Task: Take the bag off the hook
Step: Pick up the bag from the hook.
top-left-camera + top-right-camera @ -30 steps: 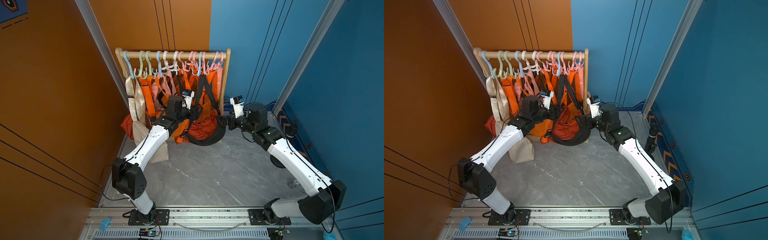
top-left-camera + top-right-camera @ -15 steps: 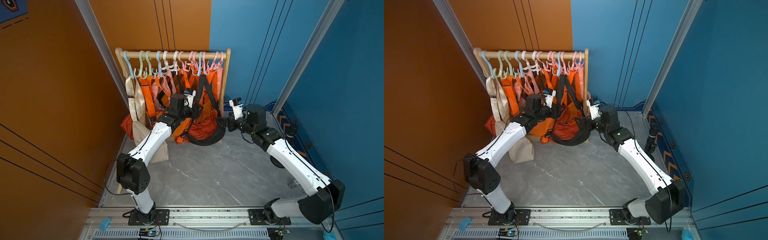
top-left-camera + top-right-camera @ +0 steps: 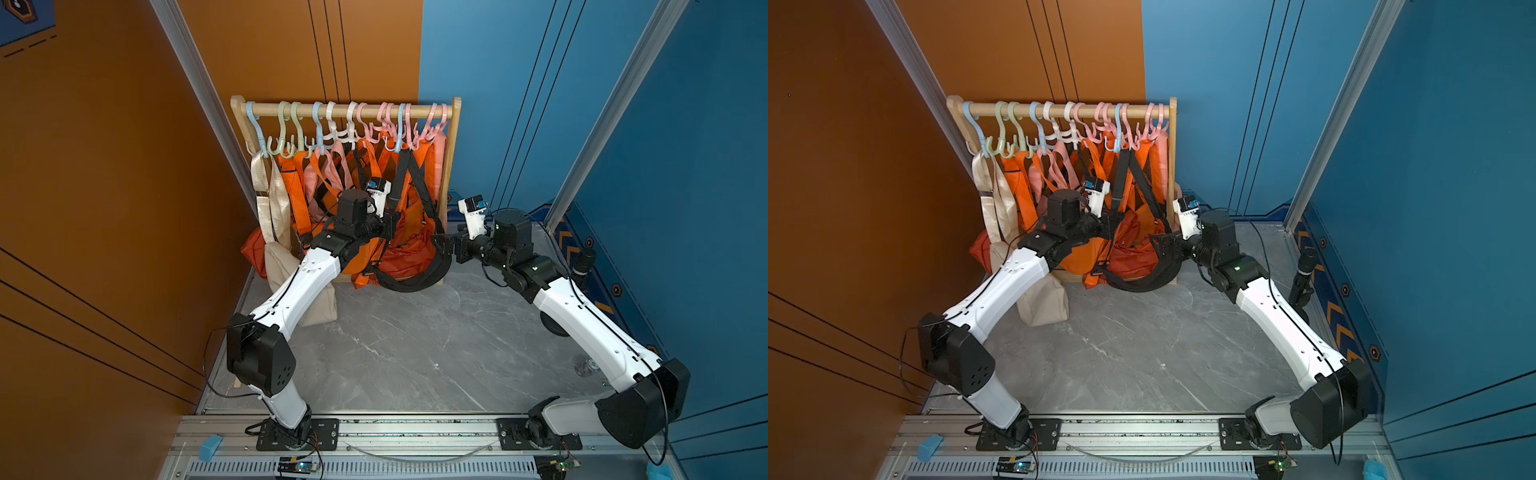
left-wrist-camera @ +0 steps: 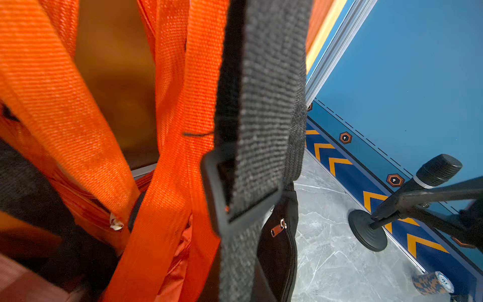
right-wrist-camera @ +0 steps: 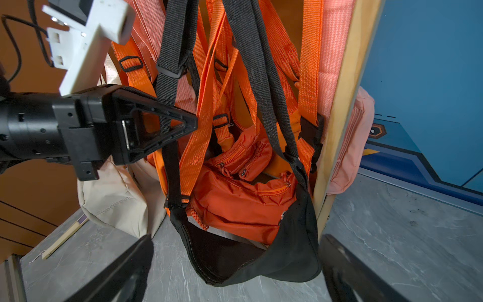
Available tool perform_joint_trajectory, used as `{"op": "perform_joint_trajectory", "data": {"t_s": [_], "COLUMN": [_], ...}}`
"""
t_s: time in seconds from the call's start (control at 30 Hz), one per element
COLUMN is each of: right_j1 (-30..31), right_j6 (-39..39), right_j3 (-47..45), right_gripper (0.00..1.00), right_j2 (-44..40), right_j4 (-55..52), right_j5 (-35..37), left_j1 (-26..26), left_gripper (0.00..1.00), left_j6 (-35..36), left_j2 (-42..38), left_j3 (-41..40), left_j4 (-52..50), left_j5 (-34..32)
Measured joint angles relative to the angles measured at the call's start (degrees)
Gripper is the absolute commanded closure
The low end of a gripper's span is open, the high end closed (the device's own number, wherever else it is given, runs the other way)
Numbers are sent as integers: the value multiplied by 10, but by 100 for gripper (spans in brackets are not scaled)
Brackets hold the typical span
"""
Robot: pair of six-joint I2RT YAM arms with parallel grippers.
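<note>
The left gripper (image 5: 180, 125) is clamped on the black strap (image 5: 170, 52) of the black bag (image 5: 261, 258). The bag hangs low from the wooden rack (image 3: 345, 110), in front of the orange bags (image 5: 235, 198). The right gripper (image 5: 236, 243) has its jaws spread wide just before the black bag and holds nothing.

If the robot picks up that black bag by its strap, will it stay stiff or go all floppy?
Probably floppy: the black crescent-shaped fabric bag sags in a soft curve. Its black woven strap drapes limply, so the bag would likely swing and dangle once lifted. It looks flat and unstuffed, so probably light, though its inside isn't clear.
</note>
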Motion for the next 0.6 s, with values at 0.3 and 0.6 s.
{"op": "perform_joint_trajectory", "data": {"t_s": [0.3,0.6], "right_j1": [0,2], "right_j6": [0,-8], "right_j3": [14,103], "right_gripper": [0,1], "right_j2": [21,94], "right_j4": [0,2], "right_j5": [-8,-19], "left_j1": [14,32], "left_gripper": [100,100], "left_j6": [-1,-1], "left_j2": [-63,-75], "left_j3": [-34,-47], "left_j4": [2,3], "left_j5": [-2,-1]}}
